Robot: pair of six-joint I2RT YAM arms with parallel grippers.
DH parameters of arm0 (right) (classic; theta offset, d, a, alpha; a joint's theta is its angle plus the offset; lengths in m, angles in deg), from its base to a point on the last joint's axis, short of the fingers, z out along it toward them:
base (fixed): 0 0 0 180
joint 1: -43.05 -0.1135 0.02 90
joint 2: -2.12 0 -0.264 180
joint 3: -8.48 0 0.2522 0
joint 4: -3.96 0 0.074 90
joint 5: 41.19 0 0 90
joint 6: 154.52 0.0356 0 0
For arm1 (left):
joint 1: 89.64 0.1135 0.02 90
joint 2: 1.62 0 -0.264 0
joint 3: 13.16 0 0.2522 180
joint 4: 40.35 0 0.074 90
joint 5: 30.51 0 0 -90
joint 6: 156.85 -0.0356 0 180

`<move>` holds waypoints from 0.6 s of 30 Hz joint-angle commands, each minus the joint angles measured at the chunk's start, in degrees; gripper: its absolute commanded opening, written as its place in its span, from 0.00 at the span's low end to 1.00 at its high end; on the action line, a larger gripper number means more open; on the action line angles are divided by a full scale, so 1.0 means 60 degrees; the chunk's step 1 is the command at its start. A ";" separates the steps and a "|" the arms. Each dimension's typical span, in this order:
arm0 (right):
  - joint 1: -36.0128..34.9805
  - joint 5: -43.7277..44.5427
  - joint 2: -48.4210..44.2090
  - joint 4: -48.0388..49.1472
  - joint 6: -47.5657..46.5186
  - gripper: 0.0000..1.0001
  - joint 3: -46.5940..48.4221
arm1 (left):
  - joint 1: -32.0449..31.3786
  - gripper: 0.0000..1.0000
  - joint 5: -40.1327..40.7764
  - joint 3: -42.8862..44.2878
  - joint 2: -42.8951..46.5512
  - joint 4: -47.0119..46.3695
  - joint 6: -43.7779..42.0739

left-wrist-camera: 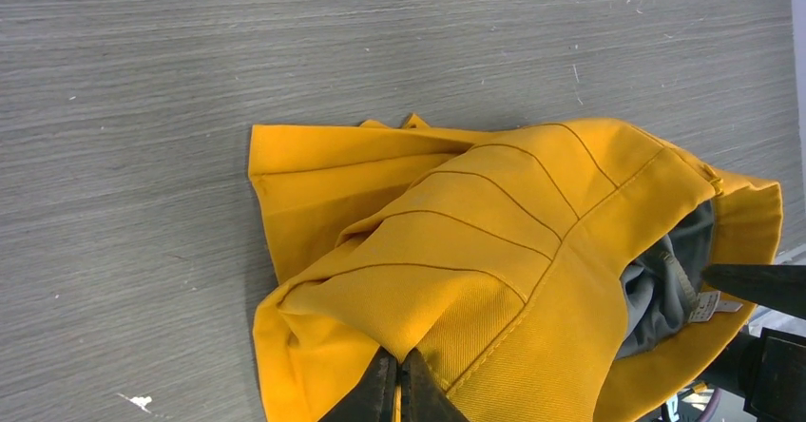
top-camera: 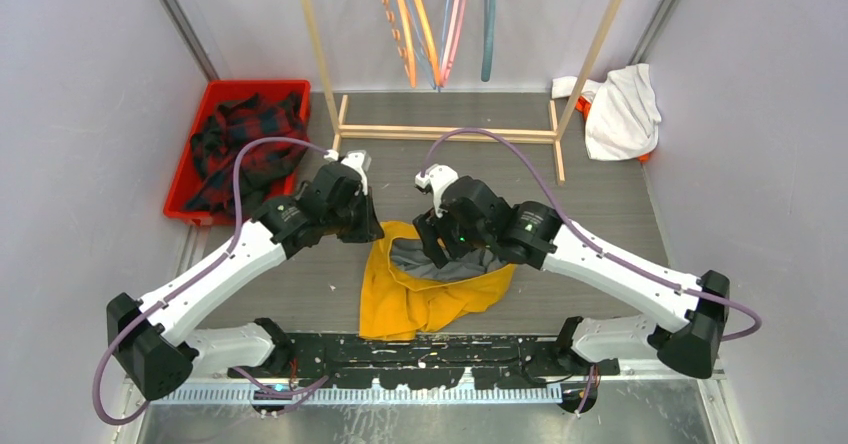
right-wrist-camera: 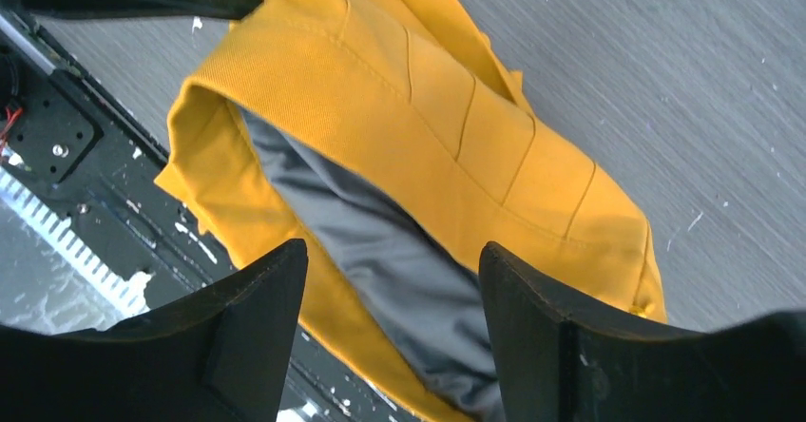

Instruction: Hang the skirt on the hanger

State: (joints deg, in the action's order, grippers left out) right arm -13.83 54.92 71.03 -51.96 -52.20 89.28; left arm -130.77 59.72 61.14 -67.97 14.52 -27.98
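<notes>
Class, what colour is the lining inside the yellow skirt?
Grey; the lining shows best in the right wrist view.

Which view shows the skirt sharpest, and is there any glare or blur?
Left wrist: skirt sharp, seams crisp, no glare. Right wrist: right gripper dark and soft-edged up close, fabric clear. Top external: even light, skirt small and partly covered.

left arm reaching inward, left tool (left-wrist-camera: 399, 370) clamped tight | right arm reaching inward, right tool (right-wrist-camera: 392, 253) spread wide

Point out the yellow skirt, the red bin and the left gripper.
yellow skirt (top-camera: 425, 304): top external view, on its outer yellow fabric.
red bin (top-camera: 250, 86): top external view, on its far rim.
left gripper (left-wrist-camera: 400, 360): left wrist view, between its fingertips.
</notes>
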 commanded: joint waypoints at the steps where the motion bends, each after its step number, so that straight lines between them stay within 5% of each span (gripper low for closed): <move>1: -0.0031 0.0222 0.0413 0.1186 -0.0542 0.71 0.0328 | 0.0053 0.00 -0.0275 0.0451 -0.0072 -0.0233 -0.0163; 8: 0.0021 0.0782 0.1525 0.1861 -0.0846 0.67 0.0345 | 0.0045 0.00 -0.0390 0.0422 -0.0130 -0.0242 -0.0194; 14: 0.0526 0.1304 0.1465 0.2742 -0.0760 0.48 0.0097 | 0.0044 0.00 -0.0441 0.0454 -0.0110 -0.0089 -0.0263; 18: 0.1005 0.1061 0.1084 0.2860 -0.0807 0.07 0.0227 | 0.0043 0.00 -0.0439 0.0494 -0.0136 0.0029 -0.0347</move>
State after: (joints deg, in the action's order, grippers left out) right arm -9.97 60.10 81.45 -39.69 -56.75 89.39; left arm -130.77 57.88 61.47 -68.97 14.58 -28.55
